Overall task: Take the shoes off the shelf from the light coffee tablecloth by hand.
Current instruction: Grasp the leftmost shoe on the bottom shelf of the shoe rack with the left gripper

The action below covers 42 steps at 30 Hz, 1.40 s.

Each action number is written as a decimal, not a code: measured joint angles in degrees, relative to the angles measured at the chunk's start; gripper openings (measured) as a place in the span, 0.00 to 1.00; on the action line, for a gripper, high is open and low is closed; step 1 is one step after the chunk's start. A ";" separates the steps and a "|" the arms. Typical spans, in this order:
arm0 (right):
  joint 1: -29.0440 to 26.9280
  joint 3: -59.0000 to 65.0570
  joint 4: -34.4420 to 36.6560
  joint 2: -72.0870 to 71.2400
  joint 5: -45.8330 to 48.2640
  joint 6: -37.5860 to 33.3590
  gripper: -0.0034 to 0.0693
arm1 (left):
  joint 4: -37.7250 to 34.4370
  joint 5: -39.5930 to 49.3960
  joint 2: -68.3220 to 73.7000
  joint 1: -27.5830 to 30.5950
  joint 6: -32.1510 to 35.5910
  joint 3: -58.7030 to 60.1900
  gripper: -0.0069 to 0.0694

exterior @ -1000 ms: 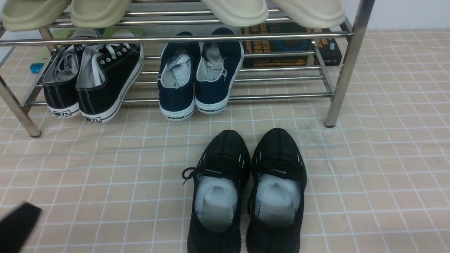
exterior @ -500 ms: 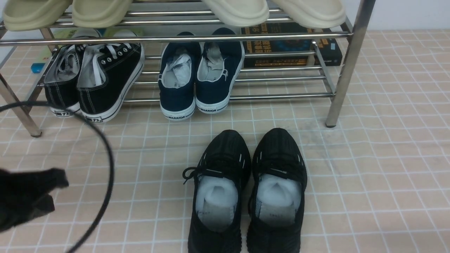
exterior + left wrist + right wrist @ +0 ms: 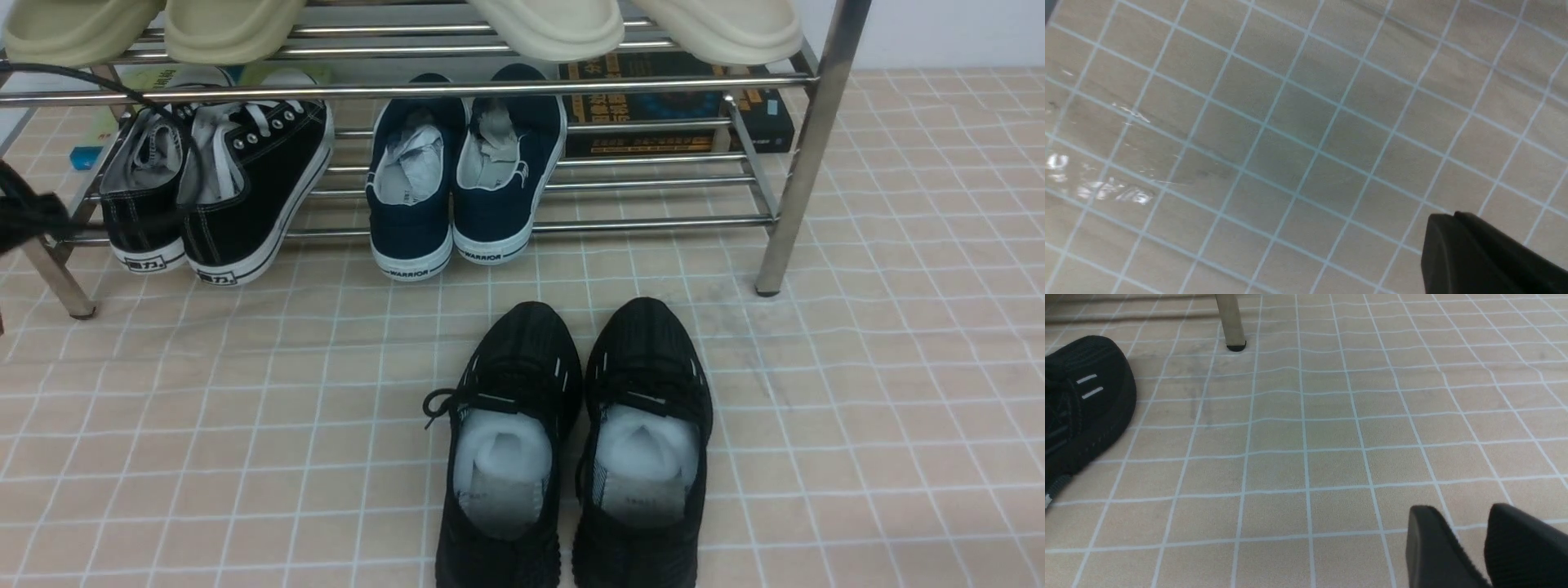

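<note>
The shoes (image 3: 216, 188), black canvas sneakers with white laces, stand heels outward at the left end of the chrome shelf's (image 3: 408, 88) lower tier. The shelf stands on the light coffee tablecloth (image 3: 898, 367). A dark part of my left arm (image 3: 28, 216) shows at the left edge beside the sneakers, and its cable (image 3: 98, 82) arcs across them. In the left wrist view my left gripper (image 3: 1447, 218) is shut and empty above bare cloth (image 3: 1290, 122). In the right wrist view my right gripper (image 3: 1461, 516) is open and empty, low over the cloth.
Navy slip-ons (image 3: 461, 171) sit mid-shelf next to the sneakers. Black knit running shoes (image 3: 571, 441) stand on the cloth in front, one toe (image 3: 1081, 404) near the shelf's right leg (image 3: 1231, 322). Beige slides (image 3: 229, 24) fill the upper tier. A dark book (image 3: 669, 106) lies behind.
My left arm's dark shape has moved from the lower left corner to the left edge beside the shelf, and its cable now loops over the sneakers. The shoes have not moved.
</note>
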 joint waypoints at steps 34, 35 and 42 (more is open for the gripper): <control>-0.06 0.05 0.00 0.00 -0.22 0.00 0.38 | -19.88 -33.24 17.18 1.59 5.51 -5.54 0.70; -0.06 0.05 0.00 0.00 -0.22 0.00 0.38 | -20.09 -33.67 17.30 1.59 5.51 -5.54 0.70; -0.06 0.06 0.00 0.00 -0.35 0.00 0.38 | -20.80 -35.47 19.16 1.59 5.51 -5.54 0.70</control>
